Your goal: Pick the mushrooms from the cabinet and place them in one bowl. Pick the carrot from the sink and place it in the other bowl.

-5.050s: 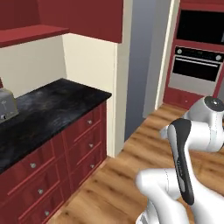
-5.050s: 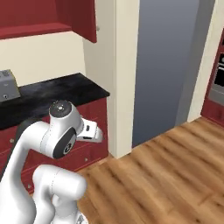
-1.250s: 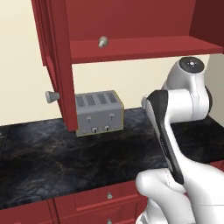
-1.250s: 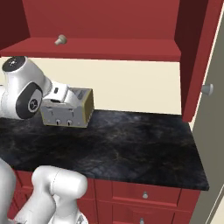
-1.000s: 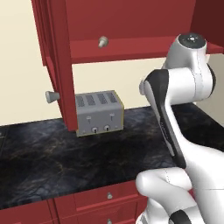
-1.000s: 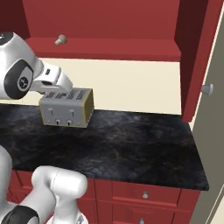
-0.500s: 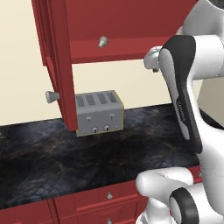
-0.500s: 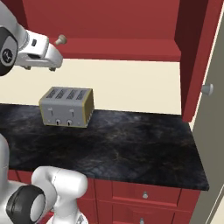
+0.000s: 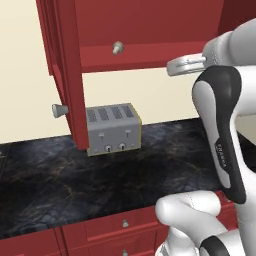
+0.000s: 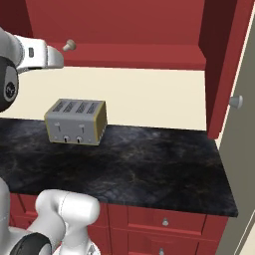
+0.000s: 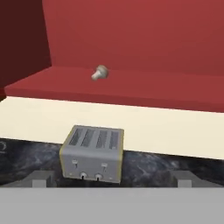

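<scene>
The dark red cabinet [image 9: 150, 55] stands open above the counter. On its shelf lies one small tan mushroom [image 9: 117, 47] [image 10: 68, 45] [image 11: 99, 73], set back from the front edge. My gripper [image 9: 172, 65] [image 10: 59, 59] [image 11: 113, 178] is raised to shelf height, right of the mushroom in the left base view and apart from it. In the hand view its two fingertips [image 11: 41, 177] stand wide apart with nothing between them, so it is open. The mushroom sits above and a little left of centre there.
A silver four-slot toaster [image 9: 112, 129] [image 10: 75, 121] [image 11: 92, 153] stands on the black stone counter [image 10: 149, 159] under the cabinet. The left door [image 9: 67, 75] with its silver knob [image 9: 59, 109] hangs open; the right door [image 10: 221, 64] too. Red drawers [image 9: 125, 225] run below.
The base drove up to this counter earlier. Then the arm lifted the hand from toaster height up to the level of the cabinet shelf.
</scene>
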Robot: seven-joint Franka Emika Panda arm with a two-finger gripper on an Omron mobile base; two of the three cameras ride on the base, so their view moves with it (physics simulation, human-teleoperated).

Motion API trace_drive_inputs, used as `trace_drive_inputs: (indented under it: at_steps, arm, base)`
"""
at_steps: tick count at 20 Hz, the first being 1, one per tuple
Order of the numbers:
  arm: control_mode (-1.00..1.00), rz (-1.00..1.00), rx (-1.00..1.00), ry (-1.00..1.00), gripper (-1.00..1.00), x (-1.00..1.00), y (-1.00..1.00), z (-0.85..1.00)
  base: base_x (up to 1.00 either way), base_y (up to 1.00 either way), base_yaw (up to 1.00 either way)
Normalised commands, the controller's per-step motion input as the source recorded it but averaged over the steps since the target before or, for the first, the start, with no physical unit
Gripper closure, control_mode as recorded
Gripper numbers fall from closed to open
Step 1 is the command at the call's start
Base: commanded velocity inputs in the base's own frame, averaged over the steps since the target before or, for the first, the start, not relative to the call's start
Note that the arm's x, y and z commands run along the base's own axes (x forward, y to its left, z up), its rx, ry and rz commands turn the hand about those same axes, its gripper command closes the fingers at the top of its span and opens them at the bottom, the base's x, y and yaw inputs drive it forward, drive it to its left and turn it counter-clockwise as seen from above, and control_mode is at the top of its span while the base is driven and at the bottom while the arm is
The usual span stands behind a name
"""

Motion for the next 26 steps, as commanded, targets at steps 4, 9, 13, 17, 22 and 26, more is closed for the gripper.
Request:
trace_drive_inputs:
  at_steps: [4, 9, 13, 17, 22, 26]
  arm:
    - [-1.0, -0.04, 0.0, -0.13, -1.0, 0.42, 0.53, 0.4]
    - [-1.0, -0.05, -0.06, 0.03, -1.0, 0.77, 0.41, 0.02]
    - [-1.0, -0.06, -0.03, 0.1, -1.0, 0.91, 0.3, -0.01]
    - [-1.0, -0.05, 0.0, 0.15, -1.0, 0.96, 0.25, 0.0]
    - [-1.0, -0.01, 0.0, 0.08, -1.0, 0.43, 0.05, 0.0]
    - [-1.0, 0.0, 0.02, -0.01, -1.0, 0.06, -0.07, -0.05]
  base:
    - [0.0, 0.0, 0.0]
    - [0.0, 0.0, 0.0]
    - [0.0, 0.0, 0.0]
    - [0.0, 0.0, 0.0]
    - [0.0, 0.0, 0.0]
    - [0.0, 0.0, 0.0]
